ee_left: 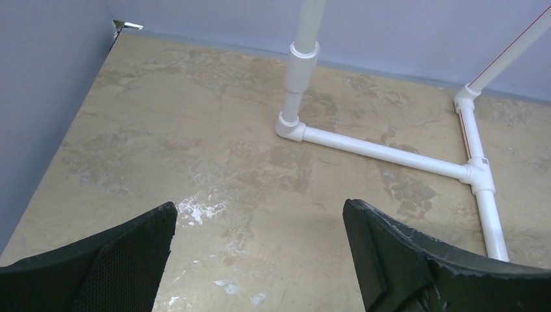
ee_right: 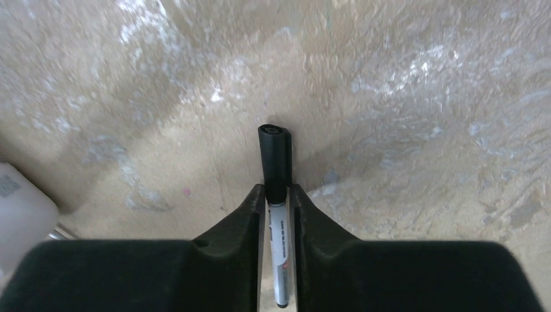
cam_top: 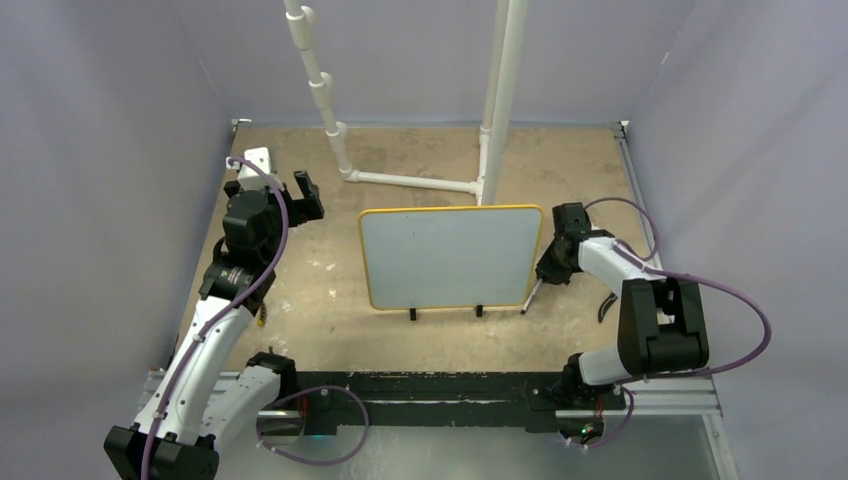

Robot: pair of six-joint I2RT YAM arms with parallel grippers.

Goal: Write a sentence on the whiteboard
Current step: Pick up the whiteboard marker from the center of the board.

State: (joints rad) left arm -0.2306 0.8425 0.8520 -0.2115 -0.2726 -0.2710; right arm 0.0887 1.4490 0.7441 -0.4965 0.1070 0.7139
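Observation:
The whiteboard (cam_top: 450, 255), pale with a yellow frame and two black feet, stands upright in the middle of the table. Its face is blank, so the sentence is out of view. A marker (ee_right: 279, 260) with a white barrel and black cap (ee_right: 274, 156) tilts up from the table just right of the board's lower corner; in the top view the marker (cam_top: 531, 296) points toward me. My right gripper (ee_right: 278, 193) is down over it, both fingers pressed against its sides. My left gripper (cam_top: 305, 196) hovers left of the board, wide open and holding nothing, as the left wrist view also shows (ee_left: 260, 218).
A white PVC pipe frame (cam_top: 415, 183) runs along the table behind the board with three uprights; the pipe frame (ee_left: 383, 148) lies ahead of the left fingers. Grey walls close in the table on three sides. A white object (ee_right: 19, 221) sits at the right wrist view's left edge.

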